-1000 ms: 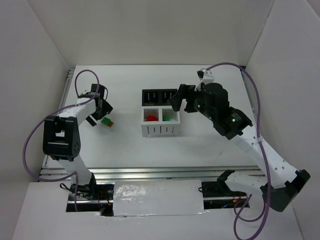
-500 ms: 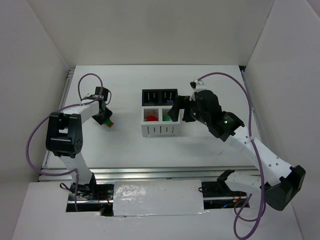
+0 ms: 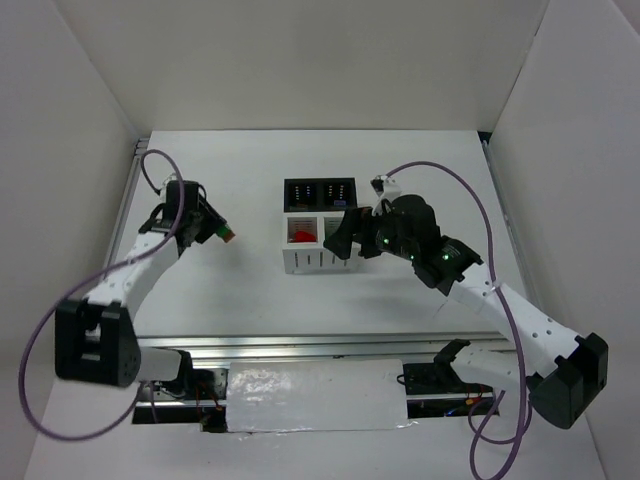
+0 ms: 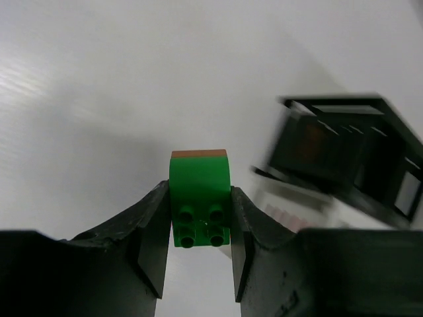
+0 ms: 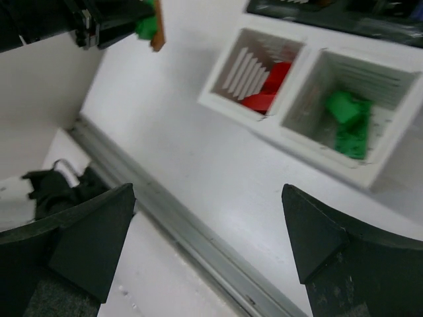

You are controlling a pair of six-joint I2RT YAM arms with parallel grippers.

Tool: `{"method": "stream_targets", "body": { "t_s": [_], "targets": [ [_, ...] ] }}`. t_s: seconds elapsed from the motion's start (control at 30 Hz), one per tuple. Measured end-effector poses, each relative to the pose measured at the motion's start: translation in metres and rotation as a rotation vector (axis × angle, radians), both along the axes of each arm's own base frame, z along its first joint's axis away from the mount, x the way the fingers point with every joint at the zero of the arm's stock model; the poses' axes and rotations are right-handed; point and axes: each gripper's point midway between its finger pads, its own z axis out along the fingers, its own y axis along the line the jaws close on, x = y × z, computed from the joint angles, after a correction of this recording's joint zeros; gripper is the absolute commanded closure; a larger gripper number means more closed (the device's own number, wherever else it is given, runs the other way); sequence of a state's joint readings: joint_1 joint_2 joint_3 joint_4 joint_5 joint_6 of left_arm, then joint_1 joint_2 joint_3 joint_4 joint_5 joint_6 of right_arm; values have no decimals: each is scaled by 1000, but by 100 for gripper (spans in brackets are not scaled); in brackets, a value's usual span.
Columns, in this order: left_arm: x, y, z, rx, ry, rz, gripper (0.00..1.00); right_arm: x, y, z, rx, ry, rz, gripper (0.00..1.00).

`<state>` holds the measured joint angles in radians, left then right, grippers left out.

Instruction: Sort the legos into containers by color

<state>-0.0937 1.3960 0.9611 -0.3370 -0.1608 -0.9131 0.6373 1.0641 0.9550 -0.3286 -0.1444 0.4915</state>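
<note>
My left gripper (image 3: 214, 231) is shut on a green lego (image 4: 199, 198) with a brown piece (image 4: 198, 154) on its far end, held off the table to the left of the containers (image 3: 318, 262). The lego (image 3: 224, 235) sits squarely between both fingers (image 4: 153, 231). The containers' black compartments (image 4: 330, 142) show blurred ahead to the right. My right gripper (image 3: 347, 237) hovers open over the containers' front right corner with nothing between its jaws. Below it, one white compartment holds red legos (image 5: 268, 92) and the other holds green legos (image 5: 347, 122). The held lego (image 5: 147, 25) also shows there at top left.
An aluminium rail (image 3: 300, 345) runs along the near table edge, also in the right wrist view as the rail (image 5: 198, 238). White enclosure walls (image 3: 90, 120) stand on the left, back and right. Purple cables (image 3: 60, 330) loop off both arms.
My left gripper has shut on the green lego, lifted it off the table and turned toward the containers. My right arm has dropped forward and left, over the containers' front right corner.
</note>
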Motion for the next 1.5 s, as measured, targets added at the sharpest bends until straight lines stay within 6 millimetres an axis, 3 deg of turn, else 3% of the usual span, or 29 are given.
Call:
{"method": "stream_targets", "body": {
  "t_s": [0.13,0.27,0.33,0.43,0.53,0.63,0.7,0.87,0.97,1.3,1.33,1.37,1.43,1.47,1.5],
  "targets": [
    [-25,-60,93,-146,-386,-308,100,-26,21,16,153,-30,159,0],
    [-76,-132,181,-294,-753,-712,100,-53,38,54,331,-123,323,1],
    [-112,-165,207,-357,-887,-908,100,-65,43,71,401,-163,384,3],
    [-173,-204,229,-452,-1016,-1178,100,-80,48,91,470,-209,453,5],
    [-212,-223,240,-521,-1084,-1340,100,-93,51,104,505,-248,494,8],
    [-227,-230,247,-566,-1132,-1401,100,-103,50,114,523,-282,517,15],
    [-229,-232,250,-589,-1144,-1416,100,-107,49,118,531,-299,526,23],
    [-230,-236,253,-613,-1154,-1419,100,-115,49,124,546,-321,555,26],
    [-230,-236,254,-615,-1159,-1418,100,-121,49,127,554,-338,576,36],
    [-224,-240,250,-617,-1140,-1403,100,-124,50,128,560,-344,595,37],
    [-223,-240,249,-617,-1140,-1401,100,-124,51,127,559,-342,595,41],
    [-223,-240,249,-617,-1139,-1400,100,-124,52,126,558,-339,596,53],
    [-223,-240,249,-615,-1140,-1399,100,-122,53,124,550,-343,595,90],
    [-223,-240,249,-620,-1134,-1394,100,-121,53,124,548,-344,591,100],
    [-221,-239,249,-620,-1129,-1386,100,-119,53,124,545,-349,583,100]
  ]
}}
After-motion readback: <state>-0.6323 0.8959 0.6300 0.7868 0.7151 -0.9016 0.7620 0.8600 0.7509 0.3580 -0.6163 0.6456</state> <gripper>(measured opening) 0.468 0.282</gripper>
